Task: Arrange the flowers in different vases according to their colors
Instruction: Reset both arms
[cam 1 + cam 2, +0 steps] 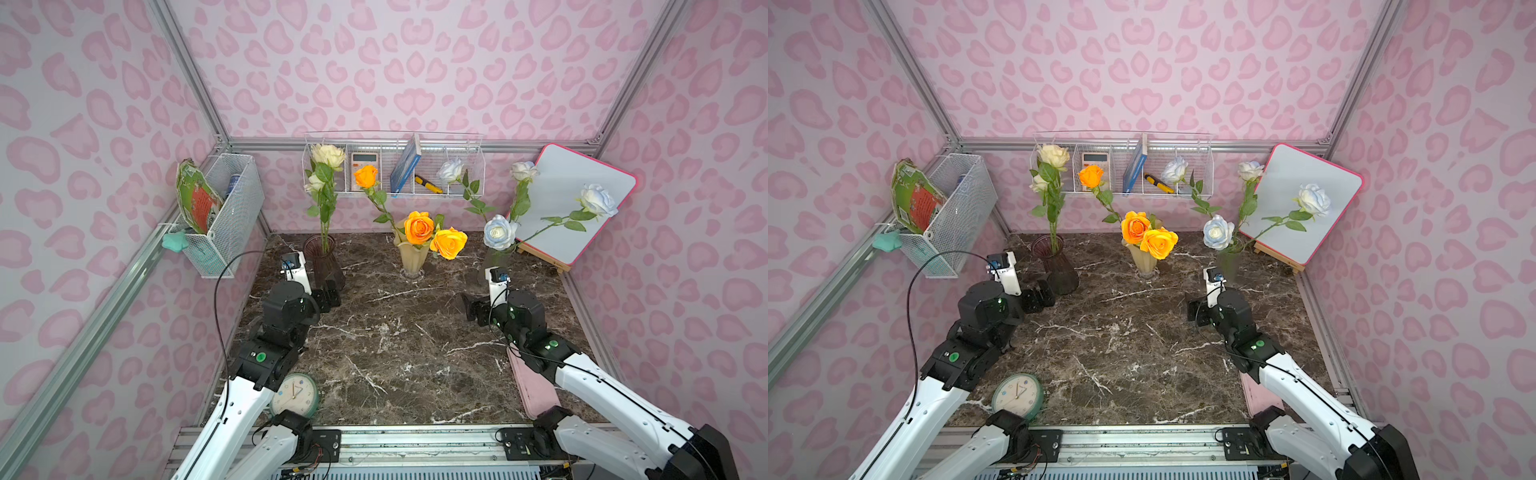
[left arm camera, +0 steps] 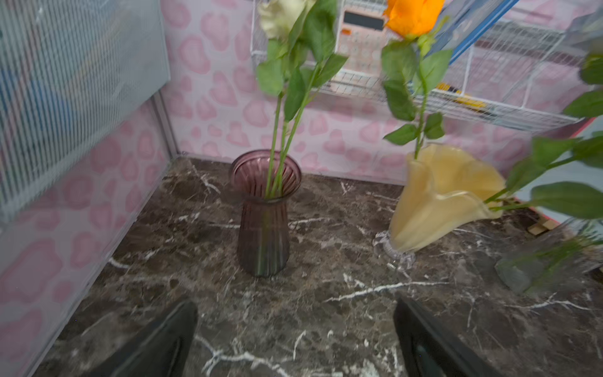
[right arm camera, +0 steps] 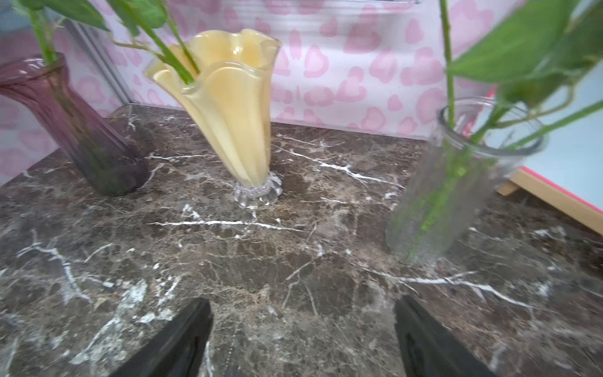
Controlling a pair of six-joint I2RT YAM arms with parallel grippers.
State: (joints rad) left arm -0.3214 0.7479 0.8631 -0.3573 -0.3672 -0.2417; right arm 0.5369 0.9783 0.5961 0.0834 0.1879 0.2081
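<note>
While both tools, left [image 2: 295,339] and right [image 3: 301,339], are hanging spread apart and empty over the surface [image 1: 399,345], the cream roses [image 1: 328,156] are standing upright in the purple vase [image 1: 322,259]. Orange roses [image 1: 419,227] are leaning from the yellow vase [image 1: 412,259]; blue-tinged roses [image 1: 500,232] are fanning out of the clear vase [image 3: 434,202]. No writing is reading clearly.

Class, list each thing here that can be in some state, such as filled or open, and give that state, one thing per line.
Purple vase: upright, holds cream roses.
Yellow vase: upright, holds orange roses.
Clear vase: upright, holds blue-white roses.
Left gripper: open, empty.
Right gripper: open, empty.
Whiteboard: blank, leaning on its easel.
</note>
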